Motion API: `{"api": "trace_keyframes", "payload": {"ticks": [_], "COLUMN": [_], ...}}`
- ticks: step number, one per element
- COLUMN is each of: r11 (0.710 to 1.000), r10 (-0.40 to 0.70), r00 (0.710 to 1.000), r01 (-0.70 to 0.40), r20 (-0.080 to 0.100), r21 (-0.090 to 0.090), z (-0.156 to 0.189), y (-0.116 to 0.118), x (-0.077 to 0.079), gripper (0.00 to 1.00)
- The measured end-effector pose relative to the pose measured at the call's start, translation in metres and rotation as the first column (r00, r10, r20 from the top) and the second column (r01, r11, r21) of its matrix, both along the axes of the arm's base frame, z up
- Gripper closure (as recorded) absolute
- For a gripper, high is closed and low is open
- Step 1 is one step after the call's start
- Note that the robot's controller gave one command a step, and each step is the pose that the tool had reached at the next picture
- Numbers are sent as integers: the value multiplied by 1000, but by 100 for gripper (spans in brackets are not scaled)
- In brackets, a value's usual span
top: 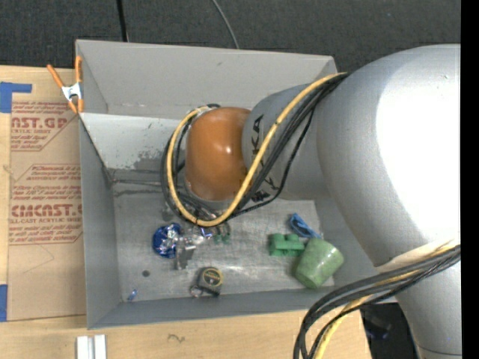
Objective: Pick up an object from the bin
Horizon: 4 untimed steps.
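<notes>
camera view, looking down into the grey bin (97, 223), and the arm (389, 148) reaches in from the right, big and silver, covering the right side of the bin. at its wrist sits the orange cover (213, 152), round and glossy, with yellow and black cables (174, 163) looped around it. below that cover the claw (191, 238) is low over the bin floor, left of centre. how wide it stands i can't tell, the wrist and cables hide too much of it, and whether it has anything in its hold i can't tell either.

right beside the claw on its left lies a blue shiny lump (165, 239), crinkled like foil, on the floor in the left-middle of the bin. that's the thing nearest the claw, touching it or very nearly, can't call which. just near of the claw, a small silvery piece (183, 254). a tiny dark green bit (222, 238) at the claw's right. closer to the near wall, a small round dark thing with a yellow ring (209, 278).

over to the right, well apart from the claw: a bright green block (283, 244), a pale green cup (319, 263) lying tilted just beside it, and a blue clip-like piece (299, 224) just far of the block. in the near left corner, one small blue speck (131, 295).
</notes>
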<state>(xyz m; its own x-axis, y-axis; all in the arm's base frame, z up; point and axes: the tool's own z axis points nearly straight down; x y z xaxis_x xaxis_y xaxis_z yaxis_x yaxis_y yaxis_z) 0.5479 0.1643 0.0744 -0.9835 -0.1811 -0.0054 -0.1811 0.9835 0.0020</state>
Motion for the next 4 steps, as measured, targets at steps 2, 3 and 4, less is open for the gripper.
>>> {"api": "trace_keyframes", "payload": {"ticks": [2, 3, 4], "r11": [1000, 1000, 1000], "r10": [0, -1, -1], "r00": [1000, 1000, 1000], "r01": [0, 1, 1], "r20": [-3, 0, 2], "r21": [0, 0, -1], "z": [1, 42, 105], "y": [1, 1, 2], "x": [1, 2, 3], "gripper": [100, 100, 100]}}
